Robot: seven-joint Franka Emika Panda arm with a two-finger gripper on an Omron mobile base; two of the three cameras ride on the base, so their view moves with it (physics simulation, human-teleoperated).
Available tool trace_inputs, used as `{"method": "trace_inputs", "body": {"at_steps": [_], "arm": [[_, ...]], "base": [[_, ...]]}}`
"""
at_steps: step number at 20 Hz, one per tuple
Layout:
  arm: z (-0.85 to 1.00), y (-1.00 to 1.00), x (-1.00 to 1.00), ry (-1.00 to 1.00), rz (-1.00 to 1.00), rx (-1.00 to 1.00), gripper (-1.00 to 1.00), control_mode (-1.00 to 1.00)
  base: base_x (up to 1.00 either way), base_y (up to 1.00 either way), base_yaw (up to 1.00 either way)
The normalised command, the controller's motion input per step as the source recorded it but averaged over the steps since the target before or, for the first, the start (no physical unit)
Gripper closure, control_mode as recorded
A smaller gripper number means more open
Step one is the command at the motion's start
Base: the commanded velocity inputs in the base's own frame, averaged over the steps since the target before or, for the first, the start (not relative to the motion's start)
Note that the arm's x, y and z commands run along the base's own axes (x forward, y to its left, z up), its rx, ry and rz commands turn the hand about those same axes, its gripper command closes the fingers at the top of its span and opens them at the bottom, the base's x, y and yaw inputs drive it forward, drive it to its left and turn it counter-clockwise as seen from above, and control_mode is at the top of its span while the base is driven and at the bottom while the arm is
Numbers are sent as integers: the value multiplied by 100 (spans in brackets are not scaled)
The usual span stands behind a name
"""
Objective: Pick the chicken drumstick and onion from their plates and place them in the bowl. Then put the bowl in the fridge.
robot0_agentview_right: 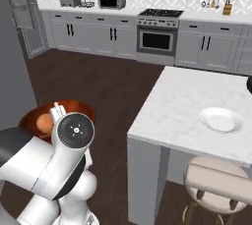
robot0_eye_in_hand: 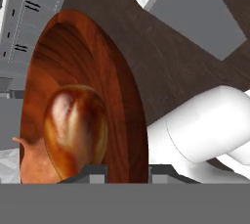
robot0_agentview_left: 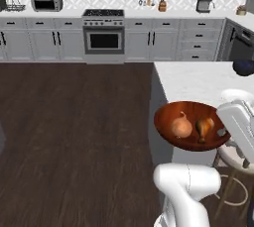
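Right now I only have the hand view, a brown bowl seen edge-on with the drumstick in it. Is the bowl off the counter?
Observer: Yes. In the right base view the bowl is held clear of the island counter, over the dark floor.
Operator: Is the onion in there too?
Observer: Yes. The left base view shows the onion lying beside the chicken drumstick inside the bowl.
Operator: Anything on the island?
Observer: A bare white plate sits near its right side.
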Motion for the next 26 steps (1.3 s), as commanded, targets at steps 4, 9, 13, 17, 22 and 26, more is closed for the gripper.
{"method": "trace_inputs", "body": {"at_steps": [4,9,13,17,22,26], "arm": [[0,0,0,0,0,0,100,100],[0,0,0,0,0,0,100,100],[0,0,0,0,0,0,100,100],[0,0,0,0,0,0,100,100],[0,0,0,0,0,0,100,100],[0,0,0,0,0,0,100,100]], "base": [[1,100,-4],[52,100,-4],[94,100,-4],[100,100,-4],[100,69,-7],[100,-5,-4]]}}
